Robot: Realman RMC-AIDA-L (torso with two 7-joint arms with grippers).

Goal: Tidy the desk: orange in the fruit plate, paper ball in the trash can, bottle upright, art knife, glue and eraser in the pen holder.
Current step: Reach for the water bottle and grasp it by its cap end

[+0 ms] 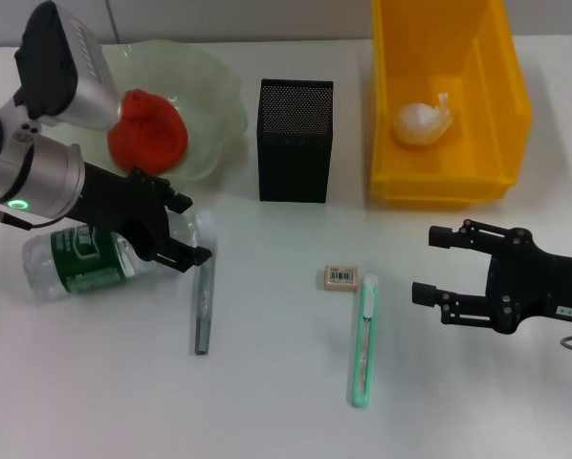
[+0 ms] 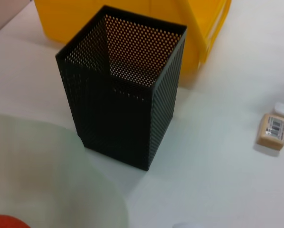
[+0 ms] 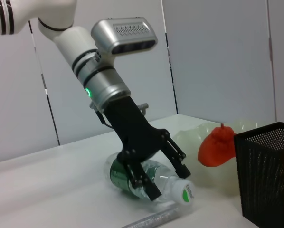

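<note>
Clear plastic bottle [image 1: 90, 260] lies sideways under the left gripper [image 1: 178, 229], whose spread fingers straddle its neck, needing closure before righting it; the right gripper [image 1: 437, 265] waits apart, fingers spread.

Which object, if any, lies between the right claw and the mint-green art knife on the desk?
Nothing visible: only bare white desk separates the open right claw from the mint-green art knife.

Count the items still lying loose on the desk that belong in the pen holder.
3: the glue stick beside the lying bottle, the eraser at centre, and the art knife just below the eraser.
</note>
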